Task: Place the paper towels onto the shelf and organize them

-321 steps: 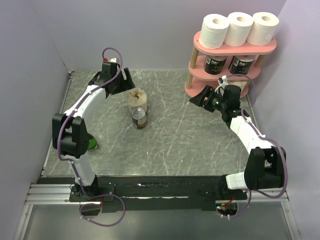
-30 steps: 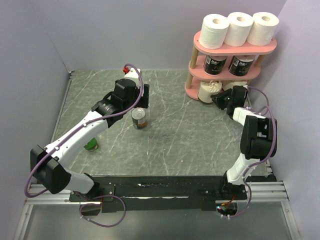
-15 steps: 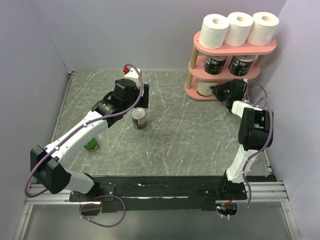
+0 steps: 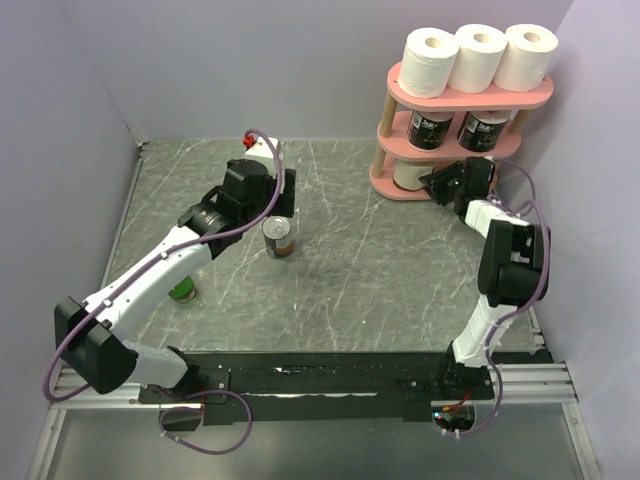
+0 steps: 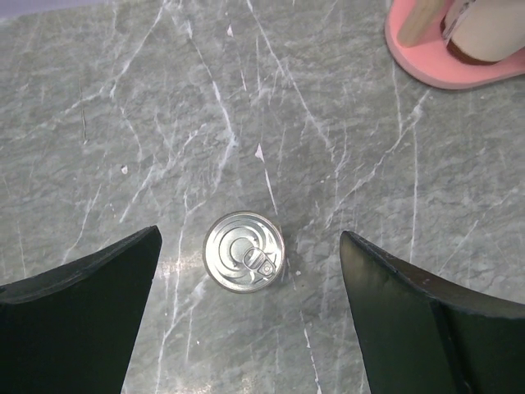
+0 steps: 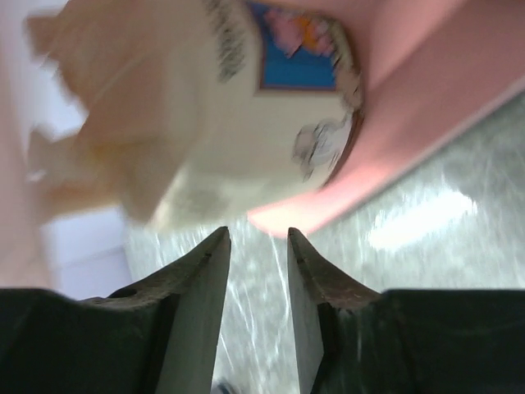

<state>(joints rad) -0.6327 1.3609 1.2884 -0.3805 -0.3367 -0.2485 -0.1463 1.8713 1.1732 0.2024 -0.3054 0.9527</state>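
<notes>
Table (image 4: 350,270): you had no loose roll on it in the top view; only the can (image 5: 244,263) and a green object at the left stood there, and they were not part of the job.
Shelf (image 4: 470,97): it stood at the far right corner, upright, with all three boards loaded.
Top board: three white rolls (image 4: 478,57) stood upright side by side.
Middle board: two black rolls (image 4: 432,130) stood upright next to each other.
Bottom board: one cream roll (image 4: 407,174) sat at its left end; your right arm hid the rest of that board, so I could not tell what else was there.
Progress: by my judgement the placing was nearly done. What remained was to back the right arm out and straighten the bottom roll if it sat crooked.
Left gripper (image 5: 249,236): its jaws were spread wide and empty, poised above the can and touching nothing.
Right gripper (image 6: 257,232): it was at the bottom board with its jaws only slightly apart and nothing between them. The cream roll lay just beyond the tips on the pink board; whether they touched it I could not tell.
</notes>
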